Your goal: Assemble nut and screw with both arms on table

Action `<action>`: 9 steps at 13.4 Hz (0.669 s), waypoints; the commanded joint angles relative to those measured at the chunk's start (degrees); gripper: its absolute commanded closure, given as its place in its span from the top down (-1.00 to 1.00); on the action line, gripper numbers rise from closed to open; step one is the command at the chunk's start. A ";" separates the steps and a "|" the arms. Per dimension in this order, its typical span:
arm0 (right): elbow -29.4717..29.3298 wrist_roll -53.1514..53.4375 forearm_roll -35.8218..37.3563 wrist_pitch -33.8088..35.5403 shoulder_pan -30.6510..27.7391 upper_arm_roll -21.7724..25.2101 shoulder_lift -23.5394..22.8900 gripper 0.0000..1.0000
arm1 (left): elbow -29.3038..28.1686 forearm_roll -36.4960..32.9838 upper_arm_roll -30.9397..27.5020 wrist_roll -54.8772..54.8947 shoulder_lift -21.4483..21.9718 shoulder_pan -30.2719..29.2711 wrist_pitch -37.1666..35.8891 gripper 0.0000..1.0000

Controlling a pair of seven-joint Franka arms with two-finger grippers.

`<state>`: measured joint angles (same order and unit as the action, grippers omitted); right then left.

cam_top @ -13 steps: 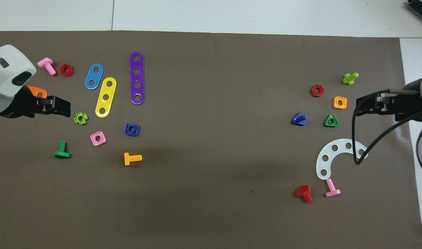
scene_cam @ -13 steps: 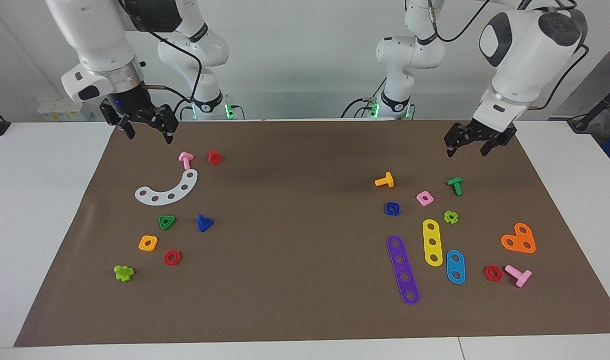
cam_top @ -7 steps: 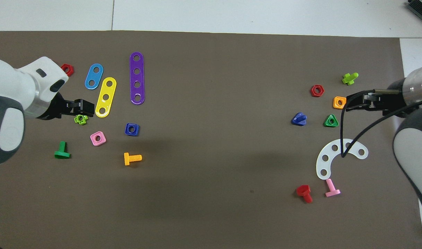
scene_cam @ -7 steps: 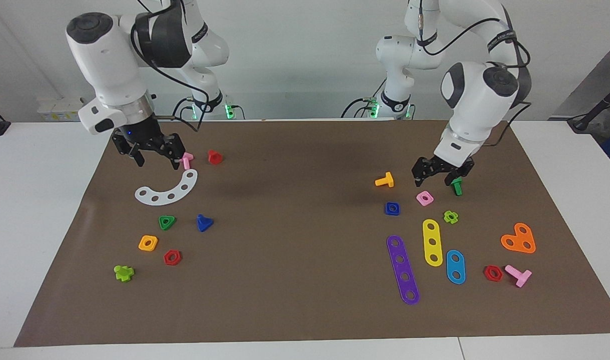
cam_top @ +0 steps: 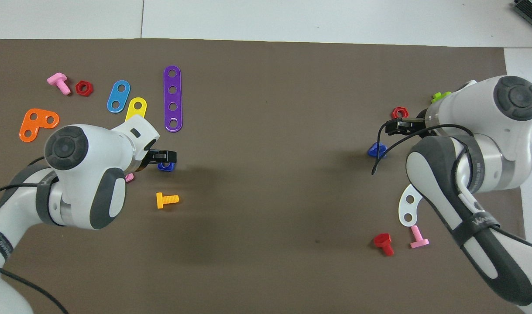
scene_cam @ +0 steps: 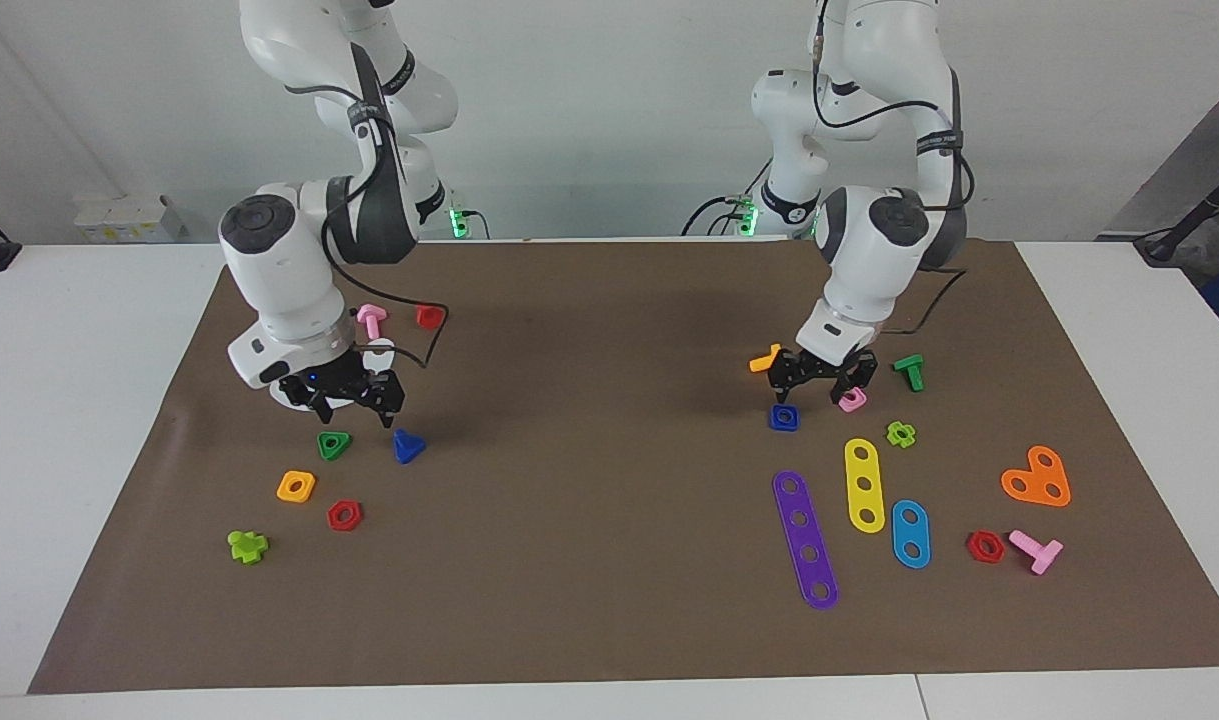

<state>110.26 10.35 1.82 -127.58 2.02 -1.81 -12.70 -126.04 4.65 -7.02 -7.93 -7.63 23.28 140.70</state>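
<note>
The dark-blue square nut [scene_cam: 783,417] lies flat on the brown mat [scene_cam: 589,420] toward the left arm's end of the table. My left gripper [scene_cam: 811,390] hangs open just above it, slightly toward the pink nut, and partly covers it in the overhead view [cam_top: 164,166]. The dark-blue screw [scene_cam: 407,445] lies on the mat toward the right arm's end, also seen from overhead [cam_top: 376,150]. My right gripper [scene_cam: 354,408] is open, low over the mat between the screw and the green triangular nut [scene_cam: 334,444]. Neither gripper holds anything.
An orange bolt [scene_cam: 766,360], a pink square nut [scene_cam: 851,401] and a green bolt [scene_cam: 909,371] crowd the left gripper. A white arc plate [scene_cam: 377,352], an orange square nut [scene_cam: 296,486] and a red hex nut [scene_cam: 344,515] lie around the right gripper. Coloured strips [scene_cam: 805,540] lie farther out.
Both arms have swung toward each other and come down: the left gripper to just above the blue nut, the right gripper to beside the blue screw. No piece has moved.
</note>
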 commanded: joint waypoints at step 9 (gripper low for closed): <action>7.78 -4.81 -1.29 -10.14 2.46 -0.21 -2.33 0.30 | -0.52 1.07 -0.89 6.08 -4.41 1.32 1.60 -0.40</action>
<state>116.04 7.99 1.82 -136.16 4.93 -1.89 -16.24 -126.23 4.65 -7.22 -3.20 -12.16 23.79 142.28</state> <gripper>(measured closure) 0.308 0.300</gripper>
